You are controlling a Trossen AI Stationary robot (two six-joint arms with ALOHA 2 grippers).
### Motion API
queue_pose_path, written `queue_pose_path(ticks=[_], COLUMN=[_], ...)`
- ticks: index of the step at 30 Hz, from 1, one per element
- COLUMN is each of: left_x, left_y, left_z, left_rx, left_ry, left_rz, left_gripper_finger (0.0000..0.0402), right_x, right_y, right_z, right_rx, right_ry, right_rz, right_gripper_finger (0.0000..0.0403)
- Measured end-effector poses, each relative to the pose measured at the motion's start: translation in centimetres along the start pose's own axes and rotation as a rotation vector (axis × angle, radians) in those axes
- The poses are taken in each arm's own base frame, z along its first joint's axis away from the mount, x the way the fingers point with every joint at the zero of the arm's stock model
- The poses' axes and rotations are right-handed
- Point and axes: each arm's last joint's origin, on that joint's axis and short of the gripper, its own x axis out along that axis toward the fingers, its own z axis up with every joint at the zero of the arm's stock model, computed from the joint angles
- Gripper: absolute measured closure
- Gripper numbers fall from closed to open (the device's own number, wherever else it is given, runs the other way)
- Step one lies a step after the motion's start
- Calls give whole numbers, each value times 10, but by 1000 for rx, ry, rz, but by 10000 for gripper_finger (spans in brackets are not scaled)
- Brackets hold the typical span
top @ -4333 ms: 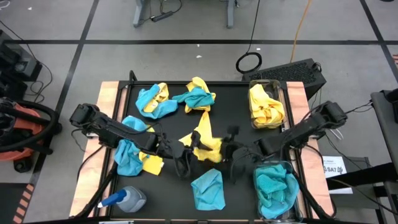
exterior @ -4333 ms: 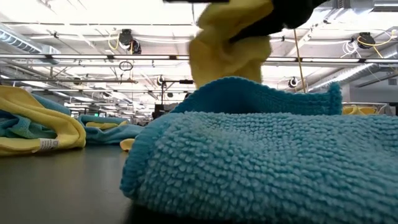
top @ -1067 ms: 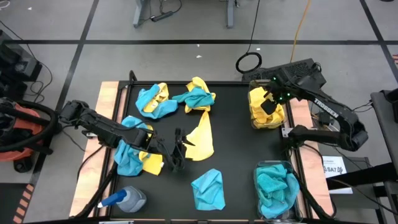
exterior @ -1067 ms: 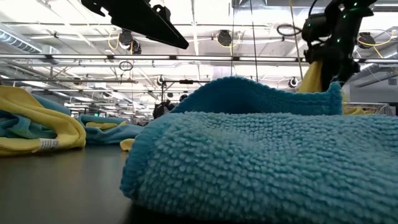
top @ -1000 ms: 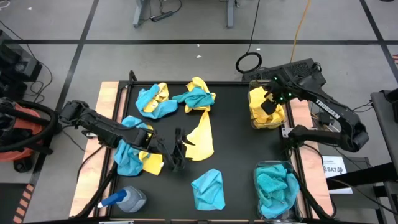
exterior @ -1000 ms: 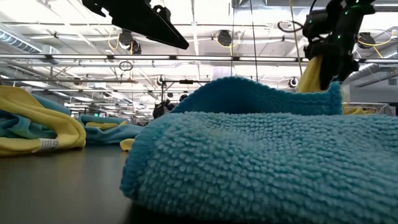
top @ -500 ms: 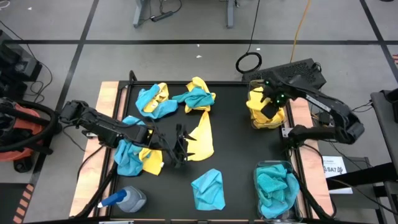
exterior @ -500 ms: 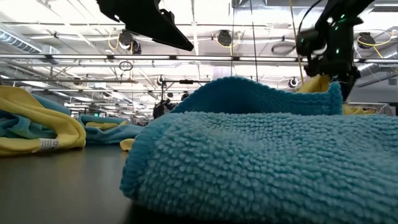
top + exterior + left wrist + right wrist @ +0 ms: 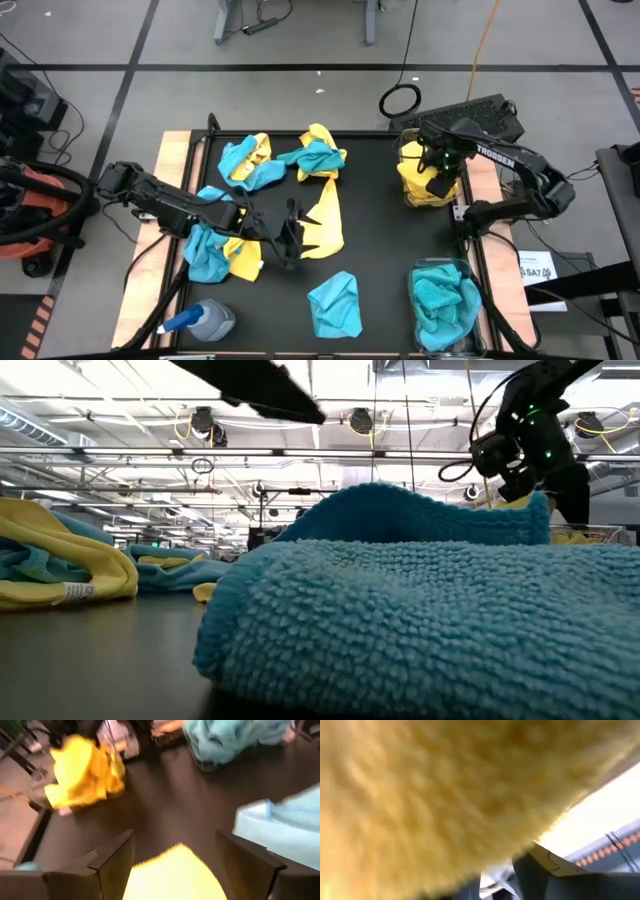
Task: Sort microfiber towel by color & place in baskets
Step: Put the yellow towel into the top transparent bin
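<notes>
My left gripper [image 9: 290, 236] hangs open above the near left edge of a flat yellow microfiber towel [image 9: 325, 225] in the middle of the table. In the left wrist view that towel [image 9: 172, 876] shows between and beyond the fingers. My right gripper [image 9: 437, 170] points down into the far right basket [image 9: 459, 150], right on its heap of yellow towels [image 9: 418, 175]. Yellow cloth [image 9: 445, 785] fills the right wrist view. The near right basket [image 9: 478, 330] holds teal towels [image 9: 443, 300]. A loose teal towel [image 9: 335, 305] lies near the front edge.
Mixed yellow and teal towels lie in heaps at the far left [image 9: 250, 160], far middle [image 9: 318, 152] and left [image 9: 215, 248]. A blue-capped spray bottle [image 9: 205, 320] lies at the near left corner. The near teal towel [image 9: 420, 620] blocks most of the low view.
My right gripper has sunk into the far right basket and tipped to point more steeply down. The yellow cloth that hung under it in the low view has dropped mostly out of sight behind the teal towel.
</notes>
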Motion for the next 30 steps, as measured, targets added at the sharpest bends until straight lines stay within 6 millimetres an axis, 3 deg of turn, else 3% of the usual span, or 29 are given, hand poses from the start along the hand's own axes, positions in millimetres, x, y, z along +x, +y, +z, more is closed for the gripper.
queue_pose_path(ticks=[4,10,17,23,30], left_x=[14,57,104,112,114], left_y=[9,29,54,58,56], left_z=[5,-3,-7,-8,-12], left_rx=[28,42,26,5,8], left_ry=[-106,-250,-253,-237,-190], left_rz=[58,139,159,130,114], left_gripper_finger=[119,119,119,119,119], right_x=[-5,-10,-16,-42,-84], right_y=[2,2,3,3,8], right_z=[-7,-13,-19,-32,-49], right_rx=[-7,12,57,70,-12], right_ry=[-52,-99,-131,-247,-539], right_rz=[39,37,35,99,176], right_gripper_finger=[279,237,216,226,240])
